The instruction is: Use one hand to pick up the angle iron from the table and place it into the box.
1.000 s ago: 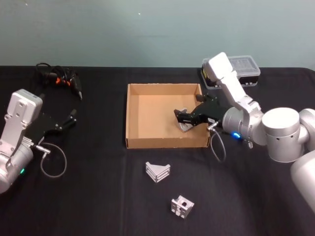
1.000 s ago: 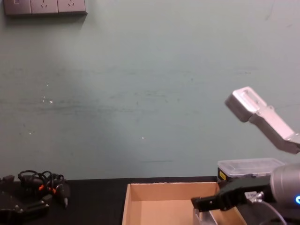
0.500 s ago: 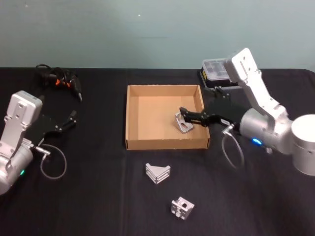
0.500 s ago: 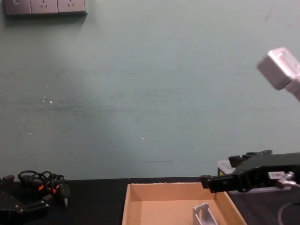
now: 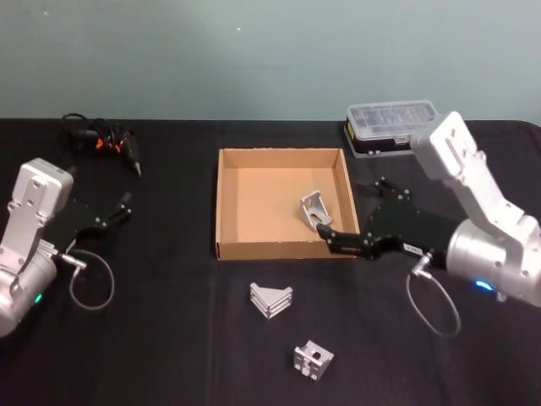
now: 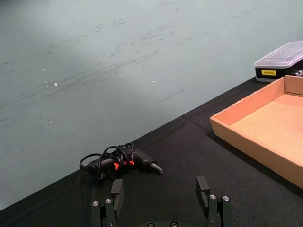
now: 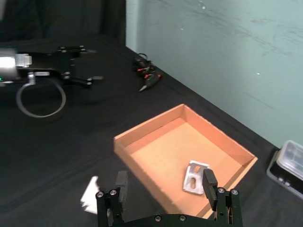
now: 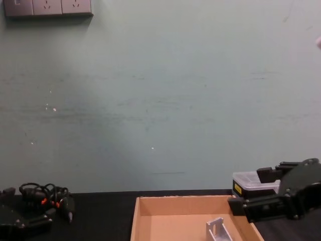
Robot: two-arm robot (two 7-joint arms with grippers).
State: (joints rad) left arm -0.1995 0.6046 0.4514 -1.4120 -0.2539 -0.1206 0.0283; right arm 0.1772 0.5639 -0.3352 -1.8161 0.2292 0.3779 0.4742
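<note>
The black right gripper (image 5: 331, 240) on its silver-grey arm hangs at the front right corner of the shallow tan cardboard box (image 5: 221, 203). Its two fingers are spread wide with nothing between them, as the right wrist view shows plainly. Just beyond those fingers, inside the box near its right wall, lies the small silvery angle iron (image 5: 314, 208). It is propped on one flange and leaning, not lying flat. So the piece looks delivered, and what remains, I'd judge, is getting the arm clear.

That is where trouble could come. The fingertips sit very close to the low front wall, and the tray looks light, so a low sideways pull could catch the cardboard. That would drag the box across the flat black table (image 5: 169, 338). The grey looped cable (image 5: 433, 304) hanging under the wrist could snag the corner likewise. A jolt to the box might also topple the angle iron, though it should stay inside.

In front of the box stand a second folded silvery metal bracket (image 5: 270, 296) and a small metal cube (image 5: 313, 356), both within reach of a careless swing.

The black left gripper (image 5: 118, 210) rests far to the left with its fingers apart and empty.
</note>
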